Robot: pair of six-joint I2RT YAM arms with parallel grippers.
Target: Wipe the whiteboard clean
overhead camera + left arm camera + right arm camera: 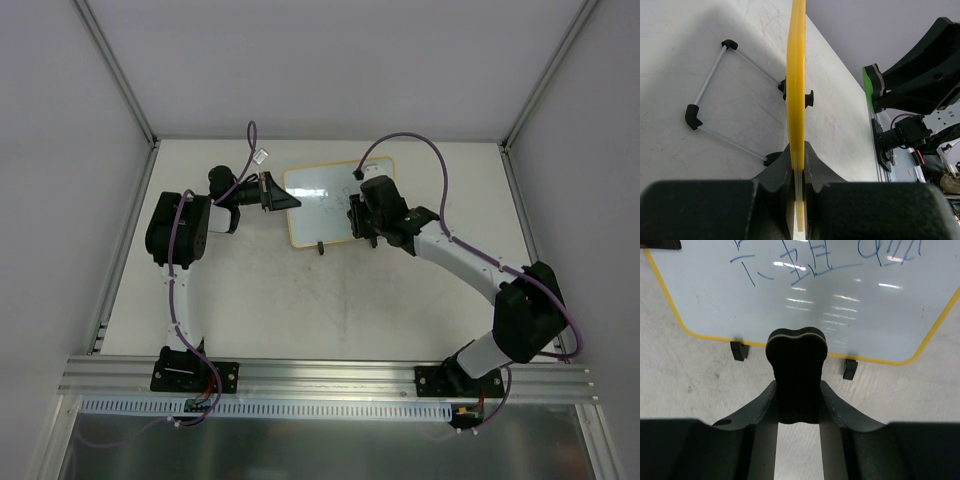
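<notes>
Yellow-framed, glossy white: the whiteboard (325,205) sits on the table (300,310), toward 12 o'clock of its centre in the top view, with its face showing from above.

- Face: blue handwriting (789,265) runs across the part toward 12 o'clock in the right wrist view. The rest of the face there shows only light glare.
- Support: two black feet (739,350) under the bottom frame rest on the table. In the left wrist view a wire prop with black corner pieces (691,116) lies on the table at 9 o'clock of the board edge.

Left gripper (280,193): at the board's 9 o'clock edge in the top view. The left wrist view shows the frame edge-on, with both fingers (775,172) pressed against it from either side. The jaws are closed down to the thickness of the board, a firm pinch.

Right gripper (365,218): over the board's 3 o'clock side in the top view. Its jaws are clamped on a black bone-shaped block (796,372), which stands up between the fingers. In the right wrist view the block's rounded end overlaps the bottom frame, between the two feet. Cannot tell whether the block touches the board.

The right arm (925,75) is visible at 3 o'clock in the left wrist view.
</notes>
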